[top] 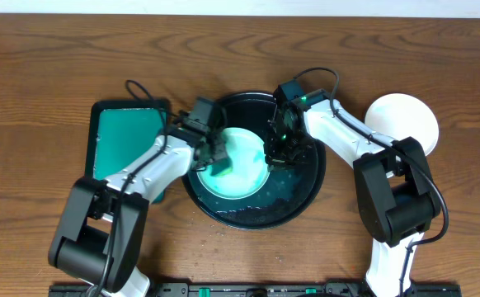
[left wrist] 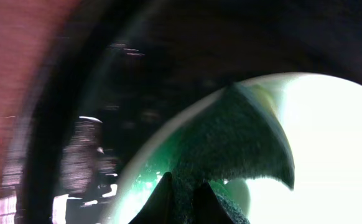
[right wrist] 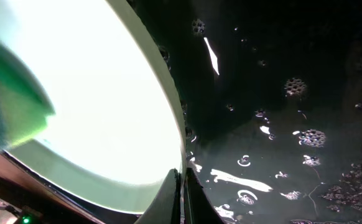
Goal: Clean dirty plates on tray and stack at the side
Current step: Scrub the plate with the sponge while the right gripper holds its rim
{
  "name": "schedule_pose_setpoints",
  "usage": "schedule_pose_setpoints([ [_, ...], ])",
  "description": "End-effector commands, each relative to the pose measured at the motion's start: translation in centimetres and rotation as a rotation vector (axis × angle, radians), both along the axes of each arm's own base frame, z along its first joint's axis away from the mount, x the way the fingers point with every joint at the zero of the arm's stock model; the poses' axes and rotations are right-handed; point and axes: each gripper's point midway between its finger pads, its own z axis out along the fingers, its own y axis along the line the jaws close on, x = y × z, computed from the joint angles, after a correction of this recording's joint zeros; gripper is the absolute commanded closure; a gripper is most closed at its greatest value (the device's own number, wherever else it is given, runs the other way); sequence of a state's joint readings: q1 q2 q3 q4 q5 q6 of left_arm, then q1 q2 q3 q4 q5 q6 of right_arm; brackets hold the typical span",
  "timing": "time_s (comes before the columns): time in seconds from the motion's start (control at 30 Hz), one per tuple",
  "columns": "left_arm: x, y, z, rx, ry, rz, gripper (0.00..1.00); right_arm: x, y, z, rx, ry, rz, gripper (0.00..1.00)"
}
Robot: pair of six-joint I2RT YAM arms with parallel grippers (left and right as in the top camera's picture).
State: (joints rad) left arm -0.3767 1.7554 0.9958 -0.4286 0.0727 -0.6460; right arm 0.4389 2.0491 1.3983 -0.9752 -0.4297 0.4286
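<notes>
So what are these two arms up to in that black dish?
Dishwashing. The left tool grips a green sponge and presses it on the pale plate lying in the wet black tray, while the right tool pinches that plate's rim to steady it. One white plate sits on the table at the right side.

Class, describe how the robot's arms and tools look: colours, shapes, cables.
The left arm and right arm have white links between bulky black joints. Black cables loop by each wrist; a green light marks the right one. The left tool and right tool each end in two dark pointed fingers.
</notes>
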Motion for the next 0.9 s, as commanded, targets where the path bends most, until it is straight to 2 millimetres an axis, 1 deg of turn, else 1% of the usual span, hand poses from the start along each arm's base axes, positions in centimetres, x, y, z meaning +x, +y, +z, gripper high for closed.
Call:
schedule_pose_setpoints([
  [0.0, -1.9, 6.9, -2.6, 0.245, 0.088, 0.093, 0.93, -0.2, 0.0, -0.1, -0.011, 0.002, 0.013, 0.98],
  [0.13, -3.0, 7.6, -2.7, 0.260, 0.138, 0.102, 0.93, -0.2, 0.0, -0.1, -0.013, 0.005, 0.013, 0.98],
  [0.2, -3.9, 7.3, -2.9, 0.247, 0.178, 0.090, 0.93, -0.2, 0.0, -0.1, -0.013, 0.005, 0.013, 0.98],
  [0.23, -4.5, 6.7, -3.0, 0.216, 0.204, 0.076, 0.93, -0.2, 0.0, -0.1, -0.013, 0.005, 0.013, 0.99],
  [0.3, -5.3, 4.8, -3.1, 0.124, 0.245, 0.008, 0.93, -0.2, 0.0, -0.1, -0.013, 0.004, 0.013, 0.98],
  [0.43, -7.2, -1.0, -2.3, -0.162, 0.311, -0.174, 0.93, -0.2, 0.0, -0.1, -0.013, 0.001, 0.013, 0.98],
  [0.53, -8.0, -4.4, -1.3, -0.309, 0.318, -0.267, 0.93, -0.1, 0.0, -0.1, -0.013, 0.001, 0.013, 0.98],
  [0.6, -8.3, -5.9, -0.8, -0.355, 0.313, -0.304, 0.93, -0.1, 0.0, -0.1, -0.012, 0.001, 0.013, 0.98],
  [0.67, -8.5, -6.8, -0.7, -0.367, 0.307, -0.320, 0.93, -0.1, 0.0, -0.1, -0.012, 0.001, 0.013, 0.99],
  [0.77, -8.3, -7.9, -0.6, -0.374, 0.285, -0.337, 0.93, -0.1, 0.0, -0.1, -0.012, 0.001, 0.013, 0.98],
  [0.87, -7.7, -8.9, -0.4, -0.390, 0.249, -0.339, 0.93, -0.1, 0.0, -0.1, -0.012, 0.001, 0.013, 0.98],
])
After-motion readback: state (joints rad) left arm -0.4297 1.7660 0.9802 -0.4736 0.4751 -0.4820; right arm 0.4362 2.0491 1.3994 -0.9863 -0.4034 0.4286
